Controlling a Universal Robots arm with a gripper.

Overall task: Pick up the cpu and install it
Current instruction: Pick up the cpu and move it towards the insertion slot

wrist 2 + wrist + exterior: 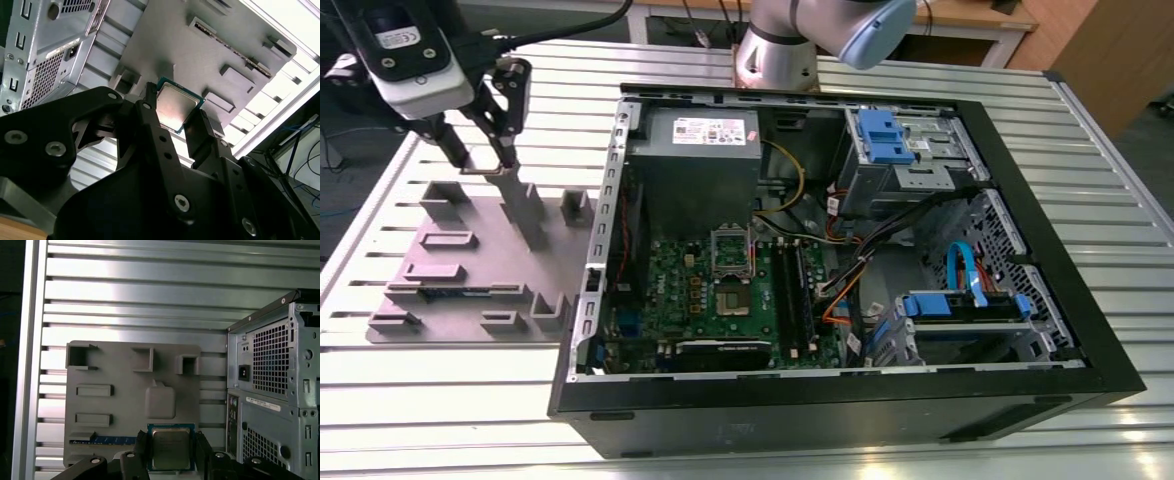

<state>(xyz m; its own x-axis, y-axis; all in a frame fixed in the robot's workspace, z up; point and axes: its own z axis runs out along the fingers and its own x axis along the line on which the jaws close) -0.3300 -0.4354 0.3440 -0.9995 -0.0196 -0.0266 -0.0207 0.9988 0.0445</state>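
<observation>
Gripper point(177, 109) is clamping the cpu point(176, 106) by two opposite edges. The fingers are closed only to the chip's width, and the silver lid is facing both wrist cameras. Chip is hanging up off the grey holder plate point(120, 390). In the exterior view the gripper is hovering over the plate's far edge. Plate is lying on the slatted metal table point(440, 380), toward the table edge at the exterior view's left, just beside the open computer case point(787, 420). Motherboard point(660, 290) is lying exposed inside the case.

An open computer case point(827, 405) lies just beside a grey parts tray point(487, 265) on a slatted metal table point(454, 400).
</observation>
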